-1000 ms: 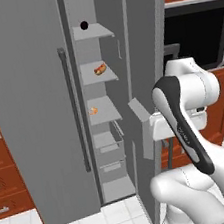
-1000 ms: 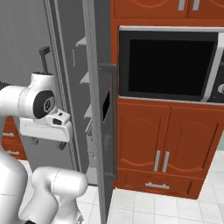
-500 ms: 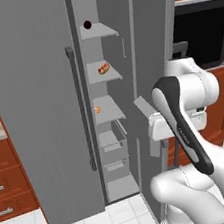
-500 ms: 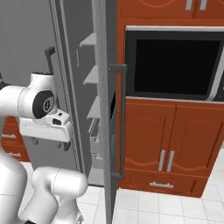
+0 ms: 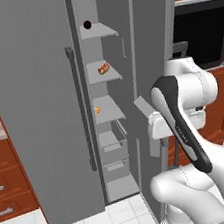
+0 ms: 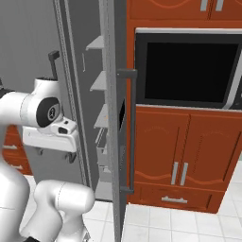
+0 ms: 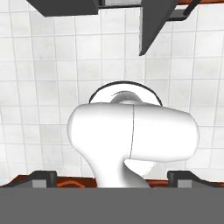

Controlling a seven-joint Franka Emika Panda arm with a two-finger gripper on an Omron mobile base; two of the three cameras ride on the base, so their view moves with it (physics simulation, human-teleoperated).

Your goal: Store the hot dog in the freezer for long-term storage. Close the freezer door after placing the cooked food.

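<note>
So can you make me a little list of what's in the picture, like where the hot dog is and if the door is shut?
hot dog: lying on a white shelf inside the freezer, second shelf from the top
freezer door: open, not yet shut
pincer: open, holding nothing, pointing down at the white floor tiles
other things in freezer: a small dark ball on the top shelf, a small orange thing on the third shelf
oven: dark, built into the red-brown cabinets to the right
</note>
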